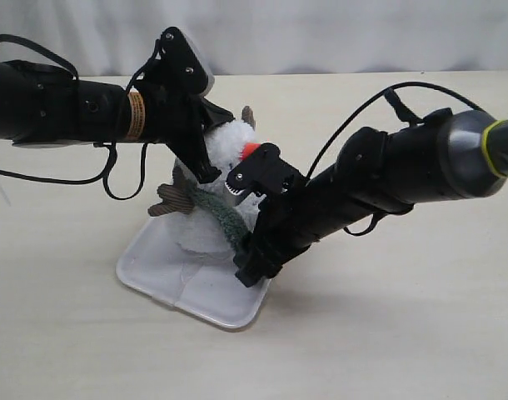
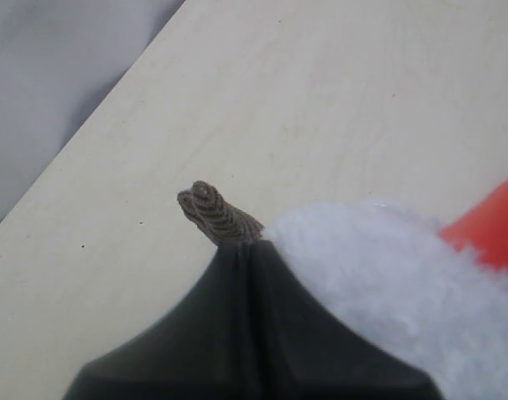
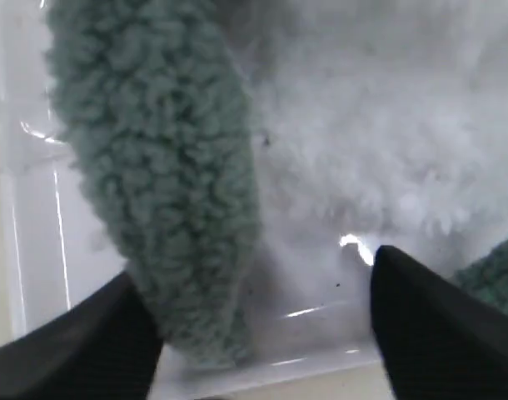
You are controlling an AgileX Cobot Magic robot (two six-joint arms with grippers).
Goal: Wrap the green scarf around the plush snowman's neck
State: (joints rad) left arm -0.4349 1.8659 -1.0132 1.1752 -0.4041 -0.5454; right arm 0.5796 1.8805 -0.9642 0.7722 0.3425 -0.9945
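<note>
Plush snowman (image 1: 226,143) stands on a white tray (image 1: 154,271) in the exterior view, the green scarf (image 1: 221,212) slanting across its front below the head. The left gripper (image 1: 206,167) sits against the back of the head; the right gripper (image 1: 252,173) is at the front, low down by the scarf's hanging end.

Left wrist view: the left gripper (image 2: 247,246) has its jaws pressed together, a brown twig arm (image 2: 214,210) poking out at their tips; whether it is pinched, I cannot tell.

Right wrist view: the right gripper (image 3: 252,267) is spread wide, holding nothing, with the scarf's hanging end (image 3: 154,167) brushing one finger.
</note>
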